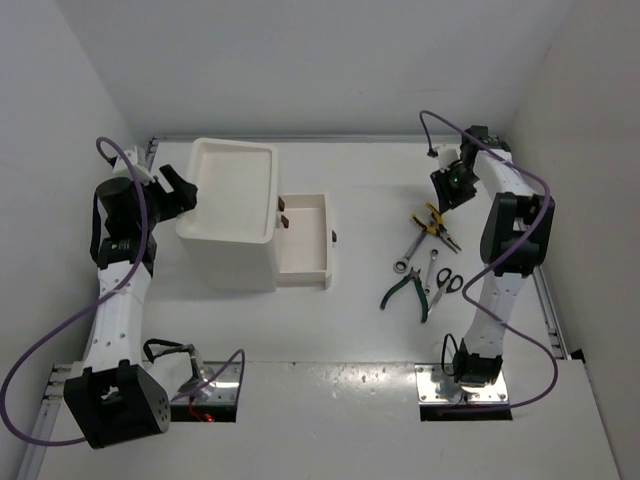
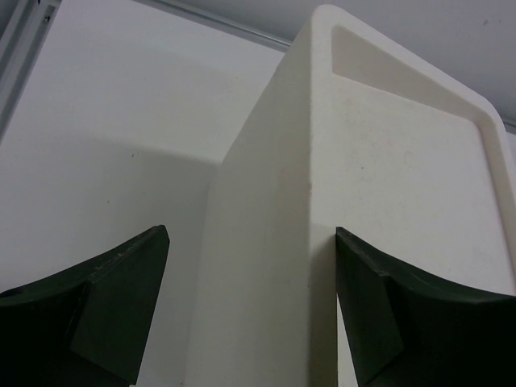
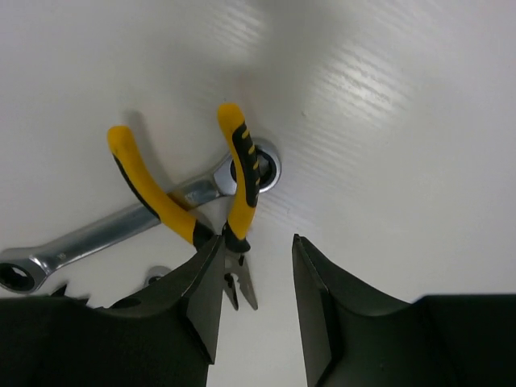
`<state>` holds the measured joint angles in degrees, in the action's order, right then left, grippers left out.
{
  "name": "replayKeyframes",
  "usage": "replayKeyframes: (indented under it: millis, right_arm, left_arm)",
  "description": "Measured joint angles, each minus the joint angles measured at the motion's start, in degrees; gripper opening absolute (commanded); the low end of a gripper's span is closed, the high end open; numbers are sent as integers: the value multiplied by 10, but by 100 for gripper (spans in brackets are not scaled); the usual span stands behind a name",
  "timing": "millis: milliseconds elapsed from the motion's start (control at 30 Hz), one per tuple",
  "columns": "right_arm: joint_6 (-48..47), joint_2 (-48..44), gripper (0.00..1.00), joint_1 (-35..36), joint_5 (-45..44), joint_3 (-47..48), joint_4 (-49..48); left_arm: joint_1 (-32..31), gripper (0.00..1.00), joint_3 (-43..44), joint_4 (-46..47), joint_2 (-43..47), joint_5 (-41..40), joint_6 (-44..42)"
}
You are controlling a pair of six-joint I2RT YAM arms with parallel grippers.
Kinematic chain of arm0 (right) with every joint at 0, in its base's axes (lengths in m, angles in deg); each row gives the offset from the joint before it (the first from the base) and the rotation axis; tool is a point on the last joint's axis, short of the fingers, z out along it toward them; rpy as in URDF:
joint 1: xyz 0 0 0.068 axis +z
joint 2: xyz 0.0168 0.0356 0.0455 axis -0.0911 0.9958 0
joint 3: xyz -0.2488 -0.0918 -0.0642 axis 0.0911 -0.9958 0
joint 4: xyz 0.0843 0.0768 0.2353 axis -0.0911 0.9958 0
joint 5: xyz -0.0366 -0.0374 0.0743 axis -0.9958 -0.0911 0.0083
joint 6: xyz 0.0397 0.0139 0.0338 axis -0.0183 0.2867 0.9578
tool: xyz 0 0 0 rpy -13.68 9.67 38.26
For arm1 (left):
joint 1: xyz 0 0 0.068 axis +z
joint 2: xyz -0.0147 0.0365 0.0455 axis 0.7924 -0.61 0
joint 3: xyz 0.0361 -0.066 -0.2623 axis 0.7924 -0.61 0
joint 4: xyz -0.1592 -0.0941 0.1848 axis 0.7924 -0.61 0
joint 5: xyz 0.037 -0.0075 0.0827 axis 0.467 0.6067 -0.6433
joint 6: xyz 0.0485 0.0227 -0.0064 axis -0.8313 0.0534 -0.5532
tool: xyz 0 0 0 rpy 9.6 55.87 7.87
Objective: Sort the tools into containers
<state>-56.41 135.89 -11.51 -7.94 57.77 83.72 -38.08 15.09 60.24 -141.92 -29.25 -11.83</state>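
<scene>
Right tool (image 3: 256,242) narrow over yellow-handled pliers (image 3: 240,161) — nose partly hidden; left tool (image 2: 251,234) wide astride box (image 2: 387,177) corner

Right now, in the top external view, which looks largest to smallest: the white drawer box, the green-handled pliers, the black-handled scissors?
1. white drawer box, by far the largest.
2. green-handled pliers.
3. black-handled scissors, somewhat smaller than the pliers; both lie flat on the table, so nearness hardly matters.

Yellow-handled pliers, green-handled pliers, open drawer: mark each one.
yellow-handled pliers (image 3: 153,196), right wrist view, left handle.
green-handled pliers (image 1: 413,283), top external view, at the joint.
open drawer (image 1: 303,238), top external view, bare inner floor.
</scene>
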Motion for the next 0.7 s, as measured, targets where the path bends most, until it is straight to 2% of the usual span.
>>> replayKeyframes:
  millis: [133,600,700]
  right_arm:
    - [-23,38,45,-1,27,38,20]
    - [-52,72,45,0,48,40,33]
    - [-52,86,38,0,48,40,31]
  left_arm:
    - [0,85,5,5,-10,3,-3]
    - [0,85,12,19,-29,9,-6]
    - [0,85,12,20,-30,9,-6]
